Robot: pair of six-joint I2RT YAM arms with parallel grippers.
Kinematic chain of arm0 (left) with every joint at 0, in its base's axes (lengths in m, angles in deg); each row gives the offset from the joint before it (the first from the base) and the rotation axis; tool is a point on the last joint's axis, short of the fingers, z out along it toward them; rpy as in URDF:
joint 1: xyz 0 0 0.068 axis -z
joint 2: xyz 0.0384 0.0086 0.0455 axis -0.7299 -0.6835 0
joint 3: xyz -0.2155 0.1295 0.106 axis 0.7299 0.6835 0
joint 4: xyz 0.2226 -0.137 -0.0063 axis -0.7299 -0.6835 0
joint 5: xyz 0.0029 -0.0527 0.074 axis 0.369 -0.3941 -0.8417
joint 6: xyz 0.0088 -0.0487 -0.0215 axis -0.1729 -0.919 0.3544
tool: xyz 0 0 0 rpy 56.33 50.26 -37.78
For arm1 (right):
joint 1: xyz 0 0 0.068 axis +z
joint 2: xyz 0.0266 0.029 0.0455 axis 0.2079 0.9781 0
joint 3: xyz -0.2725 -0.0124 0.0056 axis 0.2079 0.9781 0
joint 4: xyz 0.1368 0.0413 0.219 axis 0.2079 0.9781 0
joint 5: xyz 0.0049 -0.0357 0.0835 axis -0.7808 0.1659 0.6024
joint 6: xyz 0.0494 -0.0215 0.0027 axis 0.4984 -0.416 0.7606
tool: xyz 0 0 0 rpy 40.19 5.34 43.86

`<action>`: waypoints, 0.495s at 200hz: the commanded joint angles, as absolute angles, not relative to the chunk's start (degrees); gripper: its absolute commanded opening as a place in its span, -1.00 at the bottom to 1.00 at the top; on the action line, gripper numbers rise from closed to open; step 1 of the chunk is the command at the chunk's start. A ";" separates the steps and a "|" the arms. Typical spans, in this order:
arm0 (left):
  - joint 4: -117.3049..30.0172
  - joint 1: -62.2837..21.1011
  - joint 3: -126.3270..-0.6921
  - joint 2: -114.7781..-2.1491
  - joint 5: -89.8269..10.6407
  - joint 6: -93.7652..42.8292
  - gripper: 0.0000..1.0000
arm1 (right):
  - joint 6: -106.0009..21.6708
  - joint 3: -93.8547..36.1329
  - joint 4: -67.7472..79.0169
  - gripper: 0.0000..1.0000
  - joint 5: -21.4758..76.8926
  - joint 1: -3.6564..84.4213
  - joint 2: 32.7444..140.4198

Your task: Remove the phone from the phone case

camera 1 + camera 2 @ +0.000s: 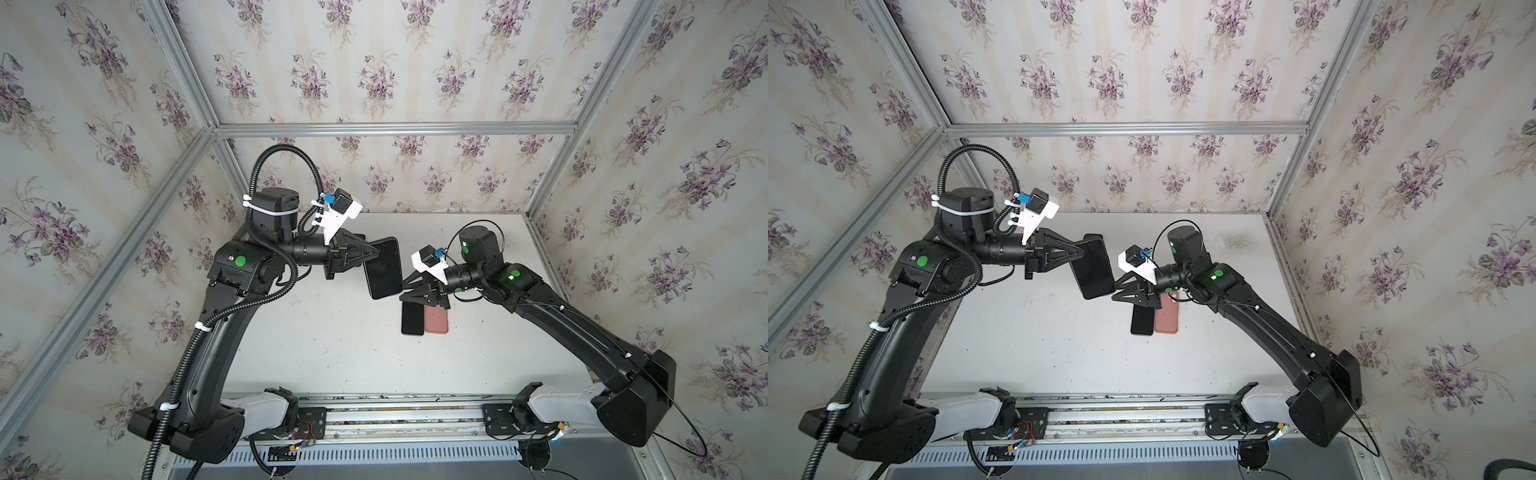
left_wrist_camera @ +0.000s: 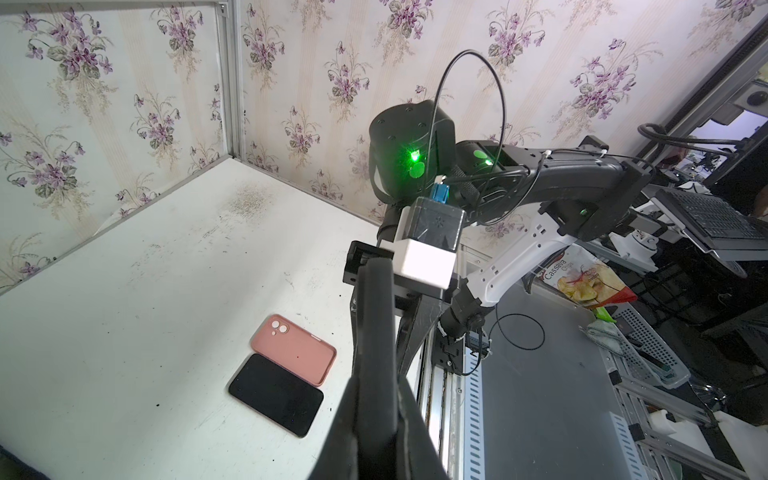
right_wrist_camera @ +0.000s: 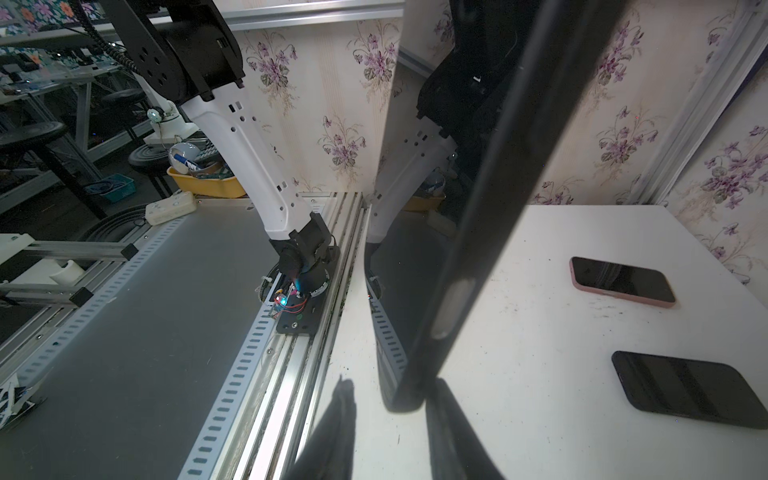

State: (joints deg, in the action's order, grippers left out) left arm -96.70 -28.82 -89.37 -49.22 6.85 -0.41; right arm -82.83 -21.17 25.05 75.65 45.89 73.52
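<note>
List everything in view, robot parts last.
held phone: 1, black, in the air over the table, clamped at its edge
black phone: 1, black, flat on the table, right beside the pink case; phone or empty case, cannot tell
pink case: 1, pink, flat on the table, partly under the right gripper
table: 1, white, scuffed
walls: 3, purple floral paper, around the table
rail: 1, silver, front edge, under both arm bases
chip bag: 1, white and red, outside the cell
yellow tub: 1, yellow, outside the cell
left gripper: 1, black, shut on the held phone
right gripper: 1, black, jaws open astride the held phone's lower corner
</note>
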 commanded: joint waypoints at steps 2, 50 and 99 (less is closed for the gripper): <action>-95.50 -28.67 -89.94 -49.31 8.87 0.71 -0.88 | -83.93 -22.41 24.50 -0.39 76.63 46.00 73.84; -95.52 -28.34 -90.12 -49.62 8.87 0.71 -0.88 | -86.39 -23.58 27.06 -0.57 77.20 45.96 74.59; -95.44 -28.32 -90.65 -50.19 8.99 0.77 -0.89 | -89.43 -23.91 29.98 -0.86 77.69 46.03 74.45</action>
State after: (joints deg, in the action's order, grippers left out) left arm -97.16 -28.18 -89.70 -49.92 8.25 1.14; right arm -85.23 -22.83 28.35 76.51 45.84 74.57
